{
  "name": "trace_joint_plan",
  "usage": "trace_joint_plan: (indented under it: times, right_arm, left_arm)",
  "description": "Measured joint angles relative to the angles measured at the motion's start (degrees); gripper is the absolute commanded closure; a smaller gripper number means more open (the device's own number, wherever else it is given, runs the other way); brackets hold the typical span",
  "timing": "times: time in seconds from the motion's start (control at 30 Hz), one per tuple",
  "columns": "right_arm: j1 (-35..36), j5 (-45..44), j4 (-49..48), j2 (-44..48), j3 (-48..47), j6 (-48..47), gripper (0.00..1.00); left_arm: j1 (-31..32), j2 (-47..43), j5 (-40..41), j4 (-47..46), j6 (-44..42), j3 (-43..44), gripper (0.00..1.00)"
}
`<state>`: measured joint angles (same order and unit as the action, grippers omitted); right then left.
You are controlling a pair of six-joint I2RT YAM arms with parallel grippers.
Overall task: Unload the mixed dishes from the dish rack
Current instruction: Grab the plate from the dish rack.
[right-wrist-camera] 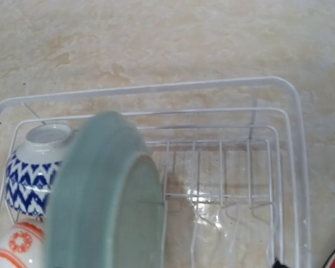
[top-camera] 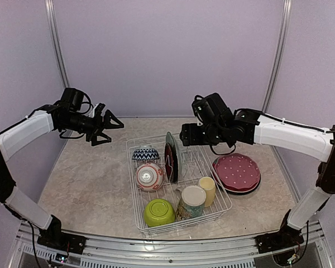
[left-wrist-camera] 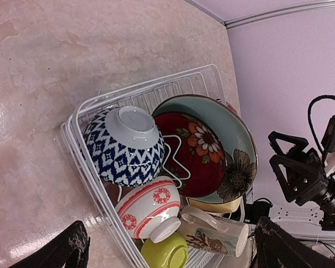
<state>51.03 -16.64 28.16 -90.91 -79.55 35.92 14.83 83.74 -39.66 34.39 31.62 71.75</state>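
The white wire dish rack (top-camera: 223,204) holds a blue zigzag bowl (top-camera: 146,154), a red-white bowl (top-camera: 149,176), a lime green bowl (top-camera: 159,212), a cream-teal mug (top-camera: 191,202), a yellow cup (top-camera: 207,191) and upright plates (top-camera: 171,157). In the left wrist view the red floral plate (left-wrist-camera: 195,151) leans on the teal-rimmed plate (left-wrist-camera: 240,156). My left gripper (top-camera: 109,127) is open and empty, in the air left of the rack. My right gripper (top-camera: 186,135) hovers open over the rack's back, just right of the teal plate (right-wrist-camera: 100,206). One fingertip (right-wrist-camera: 276,263) shows.
A pink dotted plate (top-camera: 237,172) lies on a dark plate on the table right of the rack. The rack's plate slots (right-wrist-camera: 223,167) to the right of the teal plate hold nothing. Purple walls close the back and sides.
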Motion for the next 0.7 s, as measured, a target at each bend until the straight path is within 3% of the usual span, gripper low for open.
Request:
trace_joint_plan:
  times: [0.3,0.6,0.7]
  right_arm:
    - [6.54,-9.44,9.35,-11.23,-15.69,0.2,0.28]
    - [9.14,-18.73,20.37,-21.35,-27.96,2.1,0.53]
    - [9.64,-21.42,24.35,-24.26,-30.99,3.21,0.58]
  left_arm:
    - [0.07,-0.15,0.0,0.15,0.0,0.02,0.01]
    - [0.26,-0.39,-0.09,0.68,-0.02,0.92,0.01]
    - [0.35,-0.39,-0.15,0.68,-0.02,0.94,0.01]
